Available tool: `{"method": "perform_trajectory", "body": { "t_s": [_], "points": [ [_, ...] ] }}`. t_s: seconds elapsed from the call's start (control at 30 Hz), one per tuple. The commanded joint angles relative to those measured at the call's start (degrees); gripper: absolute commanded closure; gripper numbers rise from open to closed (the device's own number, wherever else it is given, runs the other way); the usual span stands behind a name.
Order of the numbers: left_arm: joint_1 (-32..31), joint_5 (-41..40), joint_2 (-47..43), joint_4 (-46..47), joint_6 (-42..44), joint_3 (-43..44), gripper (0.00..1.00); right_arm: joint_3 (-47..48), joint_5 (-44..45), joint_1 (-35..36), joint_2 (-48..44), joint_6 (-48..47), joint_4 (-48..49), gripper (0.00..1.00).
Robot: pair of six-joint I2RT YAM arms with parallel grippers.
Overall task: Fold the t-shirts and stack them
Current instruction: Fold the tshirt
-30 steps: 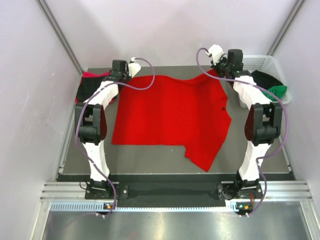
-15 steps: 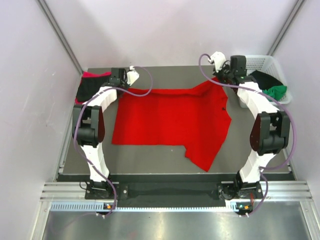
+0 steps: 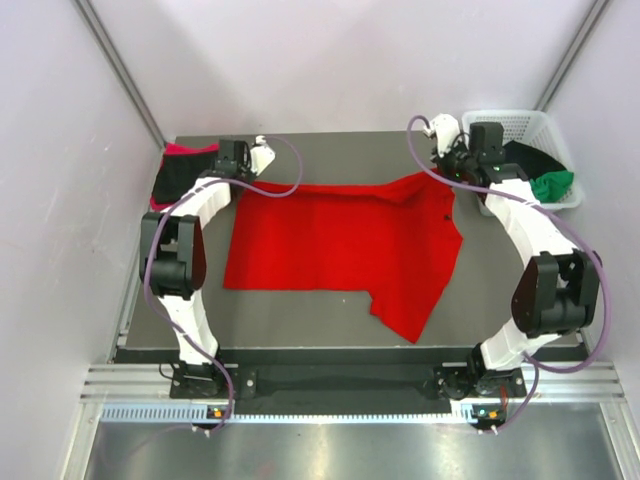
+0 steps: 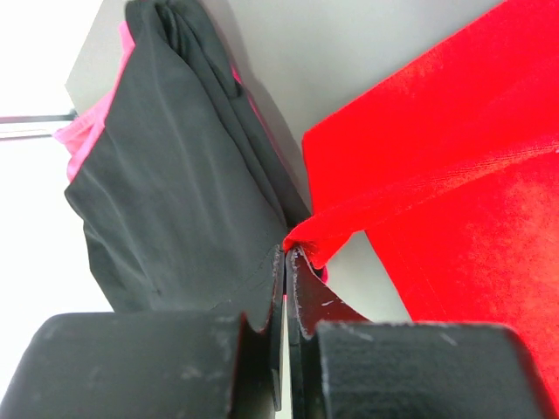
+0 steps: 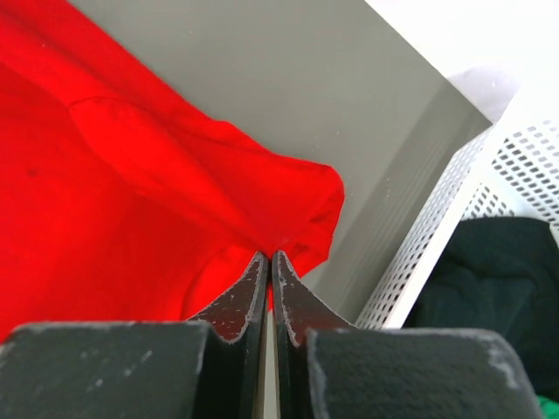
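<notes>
A bright red t-shirt (image 3: 340, 240) lies spread on the dark table, its far edge lifted. My left gripper (image 3: 243, 178) is shut on its far left corner; the left wrist view shows the pinched cloth (image 4: 437, 140) at the jaws. My right gripper (image 3: 447, 178) is shut on its far right corner, seen in the right wrist view (image 5: 157, 166). A folded black t-shirt (image 3: 180, 175) lies on a pinkish red one (image 3: 180, 150) at the far left; both also show in the left wrist view, black (image 4: 175, 192) and pinkish (image 4: 87, 144).
A white lattice basket (image 3: 520, 125) at the far right holds a black shirt (image 3: 525, 158) and a green shirt (image 3: 553, 184); its wall (image 5: 454, 218) is close beside my right gripper. Pale walls enclose the table.
Both grippers have pulled the shirt's far edge toward the near side and outward, so the shirt covers less depth. The right arm swung out to the right.
</notes>
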Motion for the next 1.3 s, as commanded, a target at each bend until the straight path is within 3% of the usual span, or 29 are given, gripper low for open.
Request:
{"method": "perform_trajectory", "body": {
  "t_s": [0.0,0.37,1.13,1.17,1.23,1.27],
  "points": [
    [0.3,-0.1,-4.4,0.7,-0.1,-1.3,1.00,-2.0,-0.7,-0.4,-3.7,1.6,-0.5,1.00],
    [0.3,1.7,-6.9,-0.7,-0.6,-5.5,1.00,-9.1,0.2,-0.5,-5.9,2.1,-0.9,1.00],
    [0.2,3.1,-10.7,-3.8,-1.1,-13.8,1.00,-12.0,-2.6,-0.4,-8.7,4.8,-2.9,1.00],
    [0.2,3.2,-10.9,-4.1,-1.5,-13.8,0.88,-12.4,-2.7,-0.5,-8.8,4.9,-2.9,1.00],
    [0.2,4.7,-12.7,-6.5,-2.4,-13.7,0.75,-12.7,-3.4,-0.4,-9.2,5.2,-3.2,1.00],
    [0.3,5.1,-13.8,-7.1,-3.4,-13.6,0.62,-12.8,-3.6,-0.4,-9.3,5.4,-3.3,1.00]
  ]
}}
